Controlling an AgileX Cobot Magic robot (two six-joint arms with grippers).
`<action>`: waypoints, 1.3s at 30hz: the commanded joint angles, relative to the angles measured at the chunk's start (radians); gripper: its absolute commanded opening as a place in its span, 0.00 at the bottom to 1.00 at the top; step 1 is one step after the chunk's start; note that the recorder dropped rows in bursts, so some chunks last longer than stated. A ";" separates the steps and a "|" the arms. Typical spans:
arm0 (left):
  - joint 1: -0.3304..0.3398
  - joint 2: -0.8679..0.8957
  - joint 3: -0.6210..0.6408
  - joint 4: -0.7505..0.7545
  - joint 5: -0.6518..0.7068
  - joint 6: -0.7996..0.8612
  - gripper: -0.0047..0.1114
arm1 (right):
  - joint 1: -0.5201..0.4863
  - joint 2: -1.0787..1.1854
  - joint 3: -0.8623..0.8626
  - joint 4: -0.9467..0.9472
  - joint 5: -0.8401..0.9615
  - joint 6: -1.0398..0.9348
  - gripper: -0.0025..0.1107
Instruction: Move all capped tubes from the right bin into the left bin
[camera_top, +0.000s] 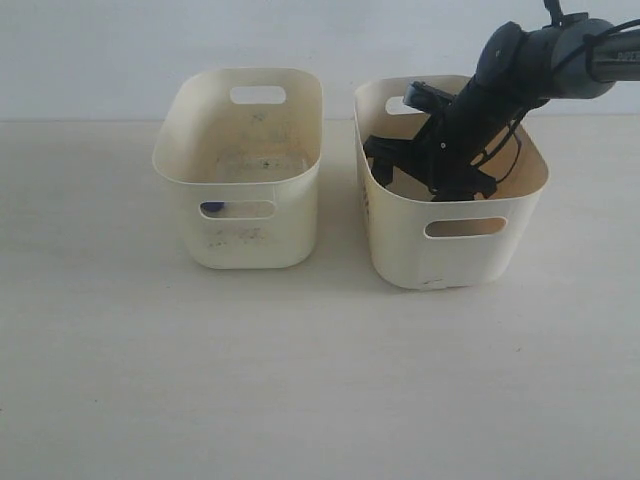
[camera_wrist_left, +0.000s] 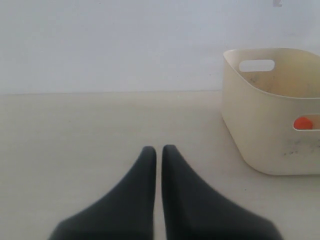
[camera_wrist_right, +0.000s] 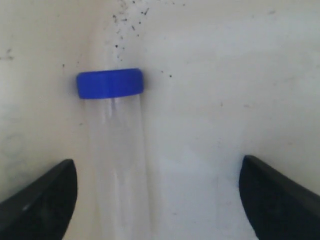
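The right bin (camera_top: 400, 250) holds a blue-capped tube (camera_wrist_right: 117, 150) between the spread fingers of the right gripper (camera_wrist_right: 157, 165). The left bin (camera_top: 250, 245) shows an orange-red cap (camera_wrist_left: 302, 123). The left gripper (camera_wrist_left: 159, 149) is clenched and empty.

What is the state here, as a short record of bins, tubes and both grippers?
left bin: blue patch and orange-red patch show through its handle cutouts
right bin: right gripper reaches inside
blue-capped tube: lying on right bin floor, not gripped
right gripper: open, fingers either side of the tube
left gripper: shut, empty, above the table
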 joint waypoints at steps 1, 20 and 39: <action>0.000 0.000 -0.004 -0.006 -0.004 -0.010 0.08 | 0.001 0.045 0.016 -0.046 0.028 0.015 0.67; 0.000 0.000 -0.004 -0.006 -0.004 -0.010 0.08 | 0.001 0.045 0.016 -0.046 0.028 0.024 0.20; 0.000 0.000 -0.004 -0.006 -0.004 -0.010 0.08 | -0.001 -0.063 0.012 -0.025 -0.042 0.023 0.02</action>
